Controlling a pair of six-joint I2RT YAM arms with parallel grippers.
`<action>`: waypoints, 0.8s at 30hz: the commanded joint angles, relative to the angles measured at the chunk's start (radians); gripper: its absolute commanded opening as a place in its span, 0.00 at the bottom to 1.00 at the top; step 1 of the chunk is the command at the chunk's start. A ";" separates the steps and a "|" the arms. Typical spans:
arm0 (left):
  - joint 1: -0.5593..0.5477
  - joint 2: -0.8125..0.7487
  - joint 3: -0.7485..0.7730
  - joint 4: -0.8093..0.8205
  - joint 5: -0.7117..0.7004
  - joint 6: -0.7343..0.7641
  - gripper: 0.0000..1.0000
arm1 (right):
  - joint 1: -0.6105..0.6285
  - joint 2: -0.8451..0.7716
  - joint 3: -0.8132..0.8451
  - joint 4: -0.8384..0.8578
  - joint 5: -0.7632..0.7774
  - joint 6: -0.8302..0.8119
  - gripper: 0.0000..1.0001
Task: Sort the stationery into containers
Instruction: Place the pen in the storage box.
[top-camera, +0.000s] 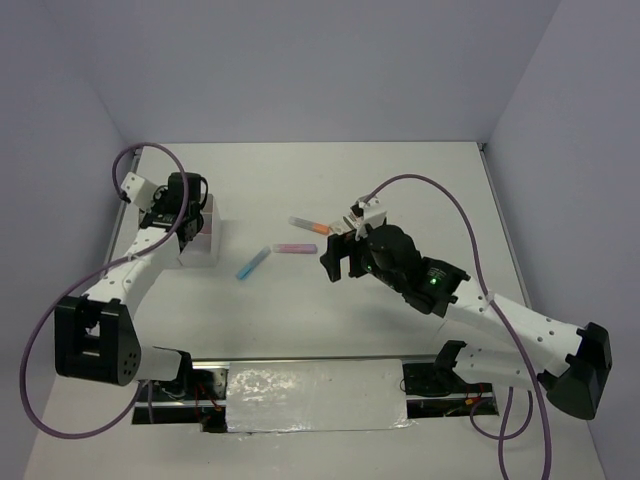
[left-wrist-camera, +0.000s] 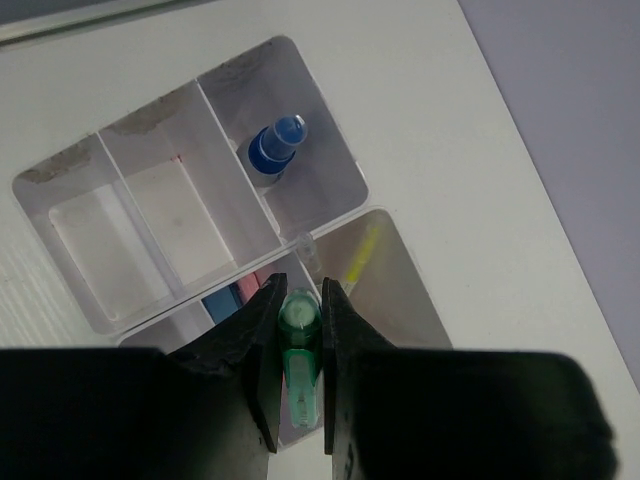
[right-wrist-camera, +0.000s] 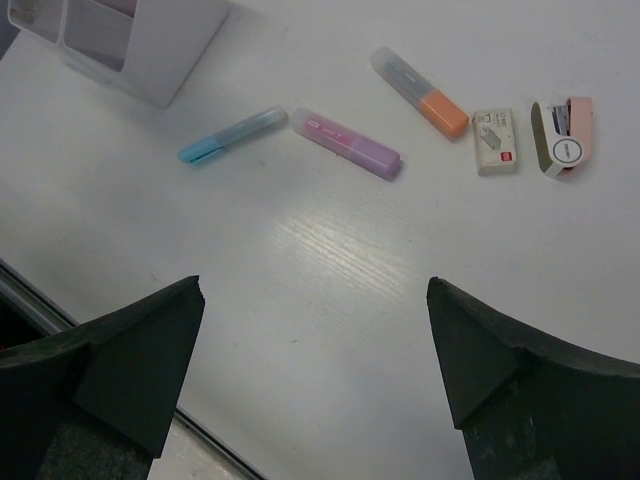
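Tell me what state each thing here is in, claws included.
left gripper: shut on green marker, over organizer.
green marker: gripped, off the table.
right gripper: open, empty.
organizer: open-topped, partly filled.
blue-capped bottle: inside a compartment.
yellow pen: inside another compartment.
blue marker: loose on table.
pink marker: loose on table.
orange-tipped marker: loose on table.
eraser: loose on table.
small pink and white item: loose beside eraser.
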 joint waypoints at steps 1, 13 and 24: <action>0.008 0.040 0.022 0.040 -0.030 -0.056 0.19 | -0.008 0.010 -0.021 0.030 -0.001 -0.032 1.00; 0.008 0.076 -0.027 0.075 -0.018 -0.057 0.69 | -0.018 0.088 0.014 0.039 -0.018 -0.062 1.00; 0.010 -0.177 0.032 0.026 0.201 0.206 0.99 | -0.055 0.246 0.096 0.065 -0.197 -0.168 1.00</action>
